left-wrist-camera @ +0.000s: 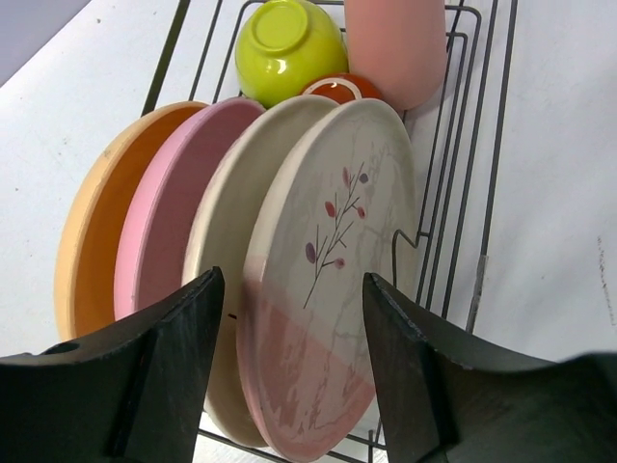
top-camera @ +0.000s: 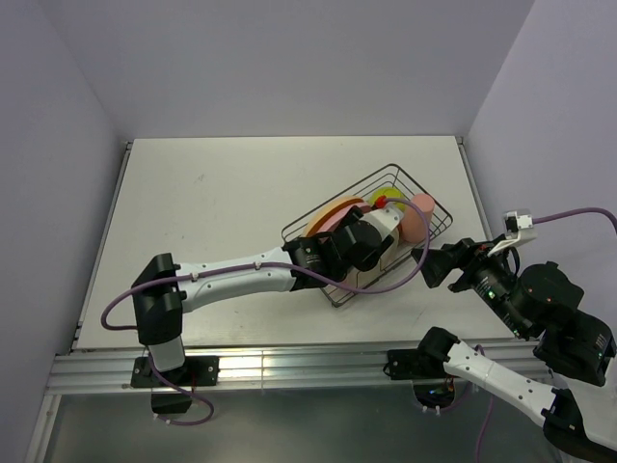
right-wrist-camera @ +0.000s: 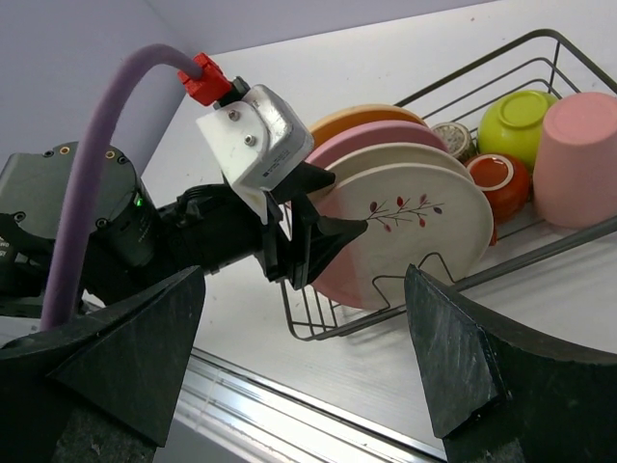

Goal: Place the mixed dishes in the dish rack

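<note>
The black wire dish rack [top-camera: 396,170] holds the mixed dishes. Four plates stand on edge in a row: orange [left-wrist-camera: 92,231], pink [left-wrist-camera: 169,222], cream [left-wrist-camera: 227,241] and the twig-patterned plate [left-wrist-camera: 333,318] nearest the camera. Behind them lie a lime bowl [left-wrist-camera: 289,39], a red mug [left-wrist-camera: 345,87] and a salmon cup [left-wrist-camera: 395,43]. A small grey cup [right-wrist-camera: 451,138] shows in the right wrist view. My left gripper [left-wrist-camera: 294,367] is open, its fingers on either side of the twig plate's rim with gaps on both sides. My right gripper [right-wrist-camera: 304,367] is open and holds nothing, right of the rack.
The rack [right-wrist-camera: 578,236] sits angled on the white table [top-camera: 222,193]. The left arm [top-camera: 241,272] reaches across the table's near half. A metal rail [top-camera: 289,365] runs along the near edge. Walls close in the back and sides.
</note>
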